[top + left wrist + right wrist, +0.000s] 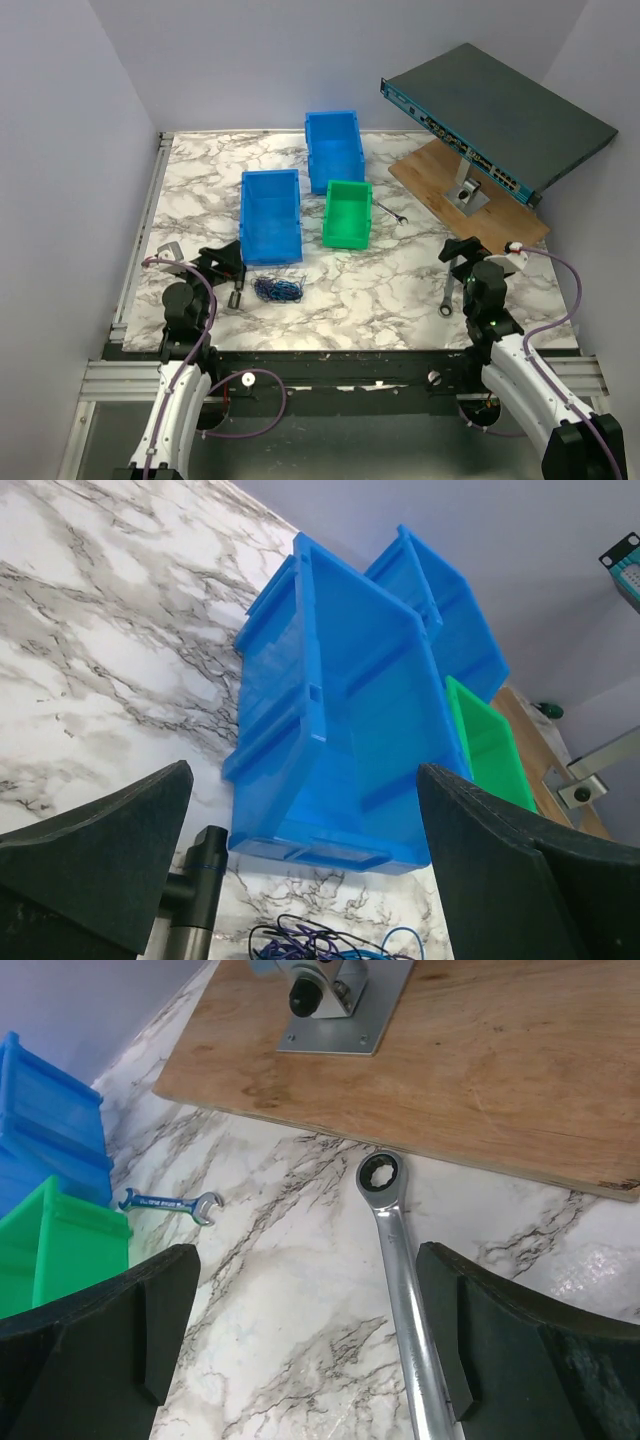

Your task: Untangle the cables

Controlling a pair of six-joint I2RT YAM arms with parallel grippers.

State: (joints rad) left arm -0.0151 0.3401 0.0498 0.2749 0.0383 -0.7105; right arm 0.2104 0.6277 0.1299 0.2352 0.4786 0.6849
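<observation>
Both arms sit low at the near edge of the table (400, 290), bent fwd. The L gripper (225, 262) points at the near blue bin (270, 215), fingers wide apart, holding nothing. The R gripper (462, 250) points at the wood board (425, 180), fingers wide apart too, also empty. The cables (278, 289) lie in one small blue and dark pile on the table, just in front of the near blue bin and right of the L gripper. The top cam shows the whole pile. The L wrist cam shows only its top, cut off at the bottom edge. The R wrist cam shows a silver wrench (400, 1290) lying between its fingers, head just beside the board, and a small blue wrench (168, 1202) near the green bin (60, 1250). The wires are too thin to tell how they cross.
</observation>
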